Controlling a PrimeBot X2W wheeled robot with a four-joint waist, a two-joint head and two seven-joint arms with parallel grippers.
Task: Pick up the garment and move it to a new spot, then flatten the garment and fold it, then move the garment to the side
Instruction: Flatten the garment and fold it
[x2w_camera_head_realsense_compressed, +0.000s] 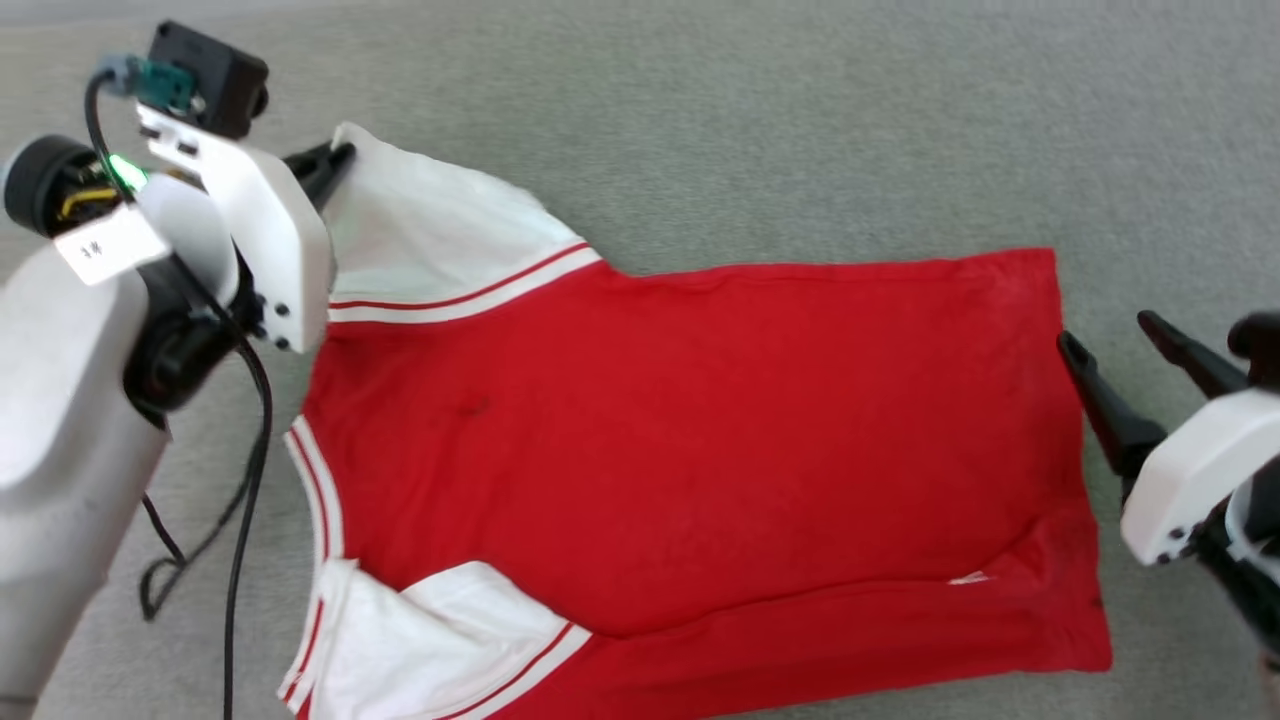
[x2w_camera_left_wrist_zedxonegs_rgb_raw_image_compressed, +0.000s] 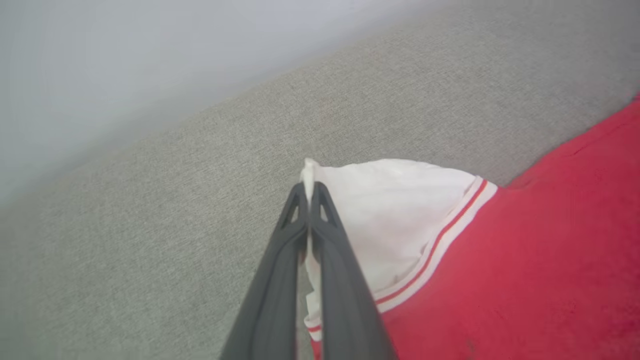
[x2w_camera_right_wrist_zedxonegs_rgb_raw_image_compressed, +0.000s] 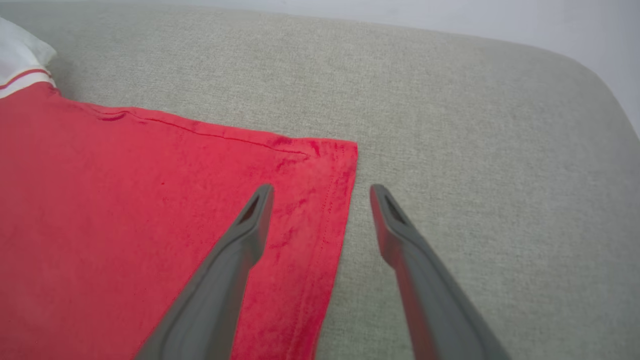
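Now left tool (x2w_camera_left_wrist_zedxonegs_rgb_raw_image_compressed: 310, 192) pinches far sleeve (x2w_camera_left_wrist_zedxonegs_rgb_raw_image_compressed: 400, 210) tip, likely to pull shirt (x2w_camera_head_realsense_compressed: 700, 430) flat. Right tool (x2w_camera_right_wrist_zedxonegs_rgb_raw_image_compressed: 320, 189) gapes astride hem (x2w_camera_right_wrist_zedxonegs_rgb_raw_image_compressed: 340, 225), empty.

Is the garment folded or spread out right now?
Partly folded: the garment lies on the grey surface with its near side and near sleeve turned in, both white sleeves showing; only its far side is still open.

The head camera looks down on the whole red white-sleeved jersey garment (x2w_camera_head_realsense_compressed: 700, 440). The left wrist camera sits close at its white sleeve (x2w_camera_left_wrist_zedxonegs_rgb_raw_image_compressed: 390, 215), the right at its hem corner (x2w_camera_right_wrist_zedxonegs_rgb_raw_image_compressed: 330, 160); the head view shares both.
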